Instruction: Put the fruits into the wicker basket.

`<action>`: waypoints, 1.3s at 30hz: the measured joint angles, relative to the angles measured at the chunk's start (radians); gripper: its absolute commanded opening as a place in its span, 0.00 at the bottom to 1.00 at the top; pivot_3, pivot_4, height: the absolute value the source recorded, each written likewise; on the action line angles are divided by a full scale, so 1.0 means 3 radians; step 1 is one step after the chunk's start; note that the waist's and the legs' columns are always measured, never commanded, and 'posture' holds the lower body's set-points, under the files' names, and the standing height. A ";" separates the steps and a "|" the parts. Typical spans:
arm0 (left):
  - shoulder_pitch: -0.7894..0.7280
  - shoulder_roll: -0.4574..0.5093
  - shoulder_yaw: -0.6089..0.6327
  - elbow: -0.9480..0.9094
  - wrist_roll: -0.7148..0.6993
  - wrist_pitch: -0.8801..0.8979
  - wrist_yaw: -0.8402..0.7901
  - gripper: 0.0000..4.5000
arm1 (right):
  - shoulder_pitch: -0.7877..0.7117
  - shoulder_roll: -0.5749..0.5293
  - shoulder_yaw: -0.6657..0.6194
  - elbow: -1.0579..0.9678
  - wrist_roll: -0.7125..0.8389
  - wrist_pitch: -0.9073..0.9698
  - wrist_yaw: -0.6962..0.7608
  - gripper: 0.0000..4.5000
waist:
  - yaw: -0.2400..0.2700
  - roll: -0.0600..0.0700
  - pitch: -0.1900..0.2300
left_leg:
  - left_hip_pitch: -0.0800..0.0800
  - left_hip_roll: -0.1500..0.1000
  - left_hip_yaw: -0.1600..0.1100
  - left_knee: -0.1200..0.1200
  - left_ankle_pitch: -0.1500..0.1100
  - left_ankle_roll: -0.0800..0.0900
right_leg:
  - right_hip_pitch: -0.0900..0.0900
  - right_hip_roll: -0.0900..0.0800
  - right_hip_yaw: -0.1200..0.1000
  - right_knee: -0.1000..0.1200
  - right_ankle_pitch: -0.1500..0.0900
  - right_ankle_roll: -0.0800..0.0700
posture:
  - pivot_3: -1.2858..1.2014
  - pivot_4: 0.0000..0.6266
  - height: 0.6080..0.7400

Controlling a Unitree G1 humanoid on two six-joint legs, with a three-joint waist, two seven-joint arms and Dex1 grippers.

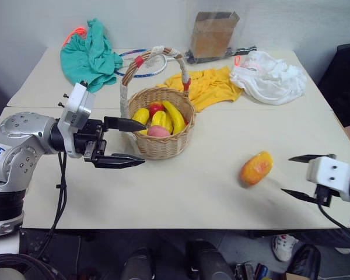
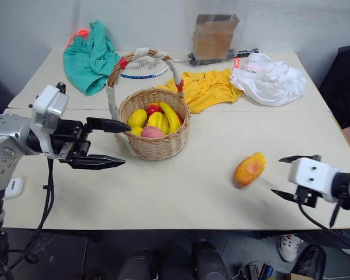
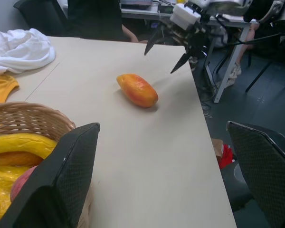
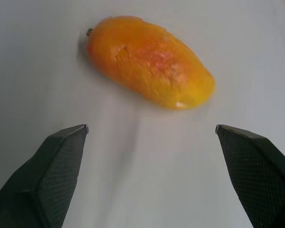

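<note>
2 hands, both spread wide and empty: left hand (image 1: 123, 142) level beside the wicker basket (image 1: 161, 145), right hand (image 1: 298, 175) low at the surface (image 1: 181, 192) edge, aimed at the mango (image 1: 256, 168) lying near it. Peach (image 1: 158, 132) inside basket among bananas (image 1: 175, 115).

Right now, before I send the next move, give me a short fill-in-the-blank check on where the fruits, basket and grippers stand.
1. The oval orange-yellow mango lies on the ____, not in the round tan wicker basket.
2. The round pink-red peach sits inside the ____.
3. The right gripper near the mango has its fingers ____.
4. The left gripper beside the basket holds ____.

Missing words: table; basket; open; nothing
</note>
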 measured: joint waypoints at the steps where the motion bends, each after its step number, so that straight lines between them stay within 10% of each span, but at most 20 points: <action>1: 0.0014 0.0005 0.0010 -0.0019 0.0000 0.0003 0.0008 1.00 | -0.0128 0.0000 0.0108 0.0104 -0.0084 -0.0169 -0.0055 0.99 | 0.0003 0.0000 0.0000 | -0.0010 -0.0001 0.0000 0.0002 0.0000 0.0000 | -0.0011 -0.0002 0.0000 0.0002 0.0000 0.0000 | 0.52 0.24 1.00; 13: 0.0128 -0.0011 0.0127 -0.0335 -0.0088 0.0152 0.0274 1.00 | -0.1228 0.0198 0.1263 0.1103 -0.0683 -0.1251 -0.0242 0.99 | -0.0004 0.0001 0.0001 | -0.0020 0.0001 0.0002 0.0037 0.0001 0.0002 | -0.0025 -0.0005 0.0001 0.0036 0.0001 -0.0007 | 0.52 0.24 1.00; 19: 0.0129 -0.0011 0.0134 -0.0401 -0.0133 0.0209 0.0317 1.00 | -0.1423 0.0276 0.1402 0.1367 -0.0715 -0.1363 -0.0248 0.67 | -0.0001 0.0001 0.0001 | -0.0021 0.0001 0.0001 0.0037 0.0001 0.0002 | -0.0026 -0.0005 0.0000 0.0039 0.0000 -0.0008 | 0.52 0.24 1.00; 25: 0.0106 -0.0012 0.0140 -0.0376 -0.0130 0.0215 0.0353 1.00 | -0.1348 0.0271 0.1384 0.1345 -0.0452 -0.1325 -0.0097 0.65 | 0.0003 0.0001 0.0001 | -0.0021 0.0002 0.0000 0.0038 0.0001 0.0002 | -0.0025 -0.0005 0.0000 0.0039 0.0000 -0.0008 | 0.52 0.24 1.00; 32: 0.0185 -0.0122 0.0422 -0.0360 -0.0209 0.0293 0.0694 1.00 | -0.1834 0.1149 0.1404 0.0324 0.0620 0.0446 -0.0393 0.65 | -0.0100 0.0001 0.0005 | -0.0020 0.0005 -0.0002 0.0040 0.0007 -0.0011 | -0.0042 -0.0002 0.0006 0.0068 0.0004 -0.0019 | 0.52 0.24 1.00; 39: 0.0171 -0.0144 0.0839 -0.0404 -0.0487 0.0470 0.1066 1.00 | -0.2936 0.1824 0.1747 0.0535 0.0255 0.0822 -0.0864 0.65 | -0.0015 0.0000 0.0004 | -0.0024 0.0005 -0.0015 0.0037 0.0005 -0.0013 | -0.0042 -0.0003 -0.0005 0.0065 -0.0004 -0.0032 | 0.52 0.24 1.00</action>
